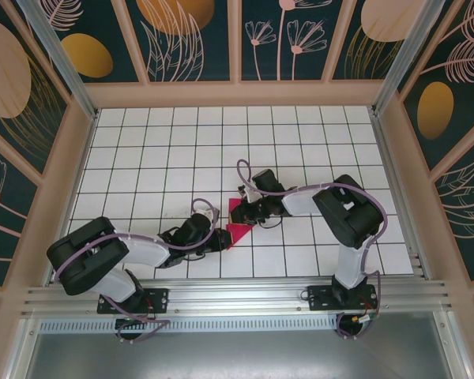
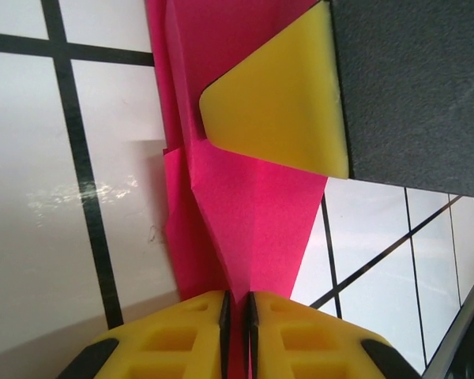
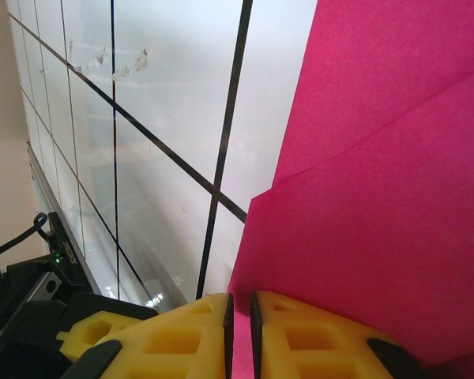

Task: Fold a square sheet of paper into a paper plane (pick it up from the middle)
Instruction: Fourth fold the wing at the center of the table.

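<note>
From above, both my arms reach in from the near edge and meet around the middle of the white gridded worktop (image 1: 166, 158), with the magenta paper (image 1: 238, 231) between them. My left end effector (image 1: 221, 237) is at the paper's left side and my right end effector (image 1: 249, 213) at its far side. The arms cover most of the paper, so only two small pink bits show, and from up here I cannot read the folds or the jaws. At my left wrist, the left end effector (image 2: 237, 320) has its yellow fingertips almost together, a mere slit between them. The paper (image 2: 257, 205) narrows down into that slit, so I have it pinched. It widens away from me, with creases and layered edges on its left. Its far part is cut off by the top of the frame and partly covered by my right end effector's yellow pad (image 2: 276, 110) on its dark block; whether that pad presses down I cannot tell. At my right wrist, the right end effector (image 3: 238, 332) is likewise nearly closed, with pink showing in the gap, gripping the paper's edge. The paper (image 3: 379, 197) spreads up and right out of the frame, one layered edge crossing it diagonally. At the lower left, black hardware (image 3: 31, 304) with a small green light is cut off, and I cannot make out what it is.
</note>
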